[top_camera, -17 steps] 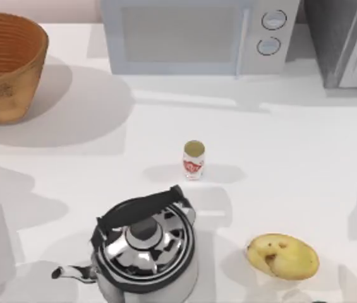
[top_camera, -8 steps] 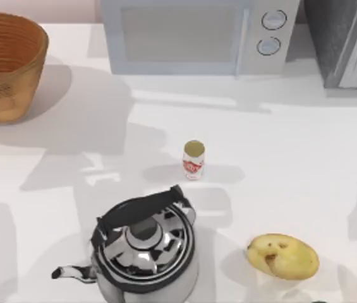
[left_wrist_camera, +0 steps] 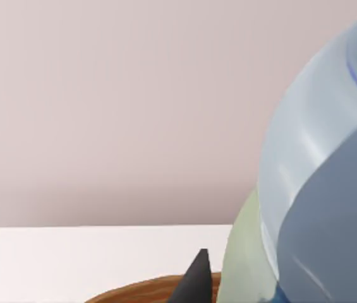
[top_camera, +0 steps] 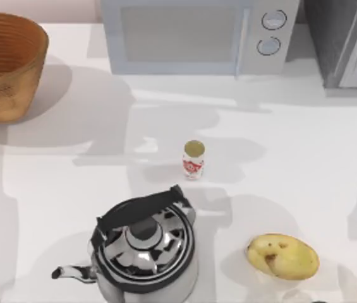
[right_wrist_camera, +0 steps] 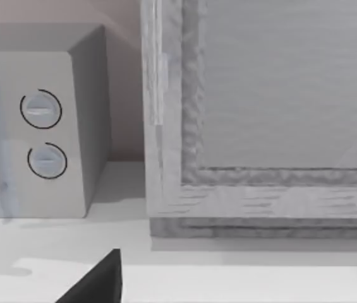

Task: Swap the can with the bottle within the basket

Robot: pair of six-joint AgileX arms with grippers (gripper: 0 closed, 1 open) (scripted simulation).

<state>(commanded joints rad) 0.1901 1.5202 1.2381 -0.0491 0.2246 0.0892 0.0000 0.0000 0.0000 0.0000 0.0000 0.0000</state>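
Holding a pale blue bottle (left_wrist_camera: 317, 189) close against my left wrist camera, above the basket's rim (left_wrist_camera: 146, 293).

Whether my left gripper's fingers (left_wrist_camera: 194, 281) clamp the bottle, I cannot tell. The wicker basket (top_camera: 4, 66) sits far left; its contents are hidden. The can (top_camera: 193, 160) stands mid-table, red label unreadable, beyond the kettle (top_camera: 143, 249). Shadows have spread toward the can since before. My right gripper (right_wrist_camera: 96, 284) faces the grey box right of the microwave (right_wrist_camera: 39, 126).

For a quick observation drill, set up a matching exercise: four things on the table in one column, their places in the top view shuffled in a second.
Things:
1. can
2. basket
3. kettle
4. potato

Places:
A. far left corner
B. near edge, right of centre
C. middle of the table
D. near edge, left of centre

Pairs: 1-C, 2-A, 3-D, 4-B
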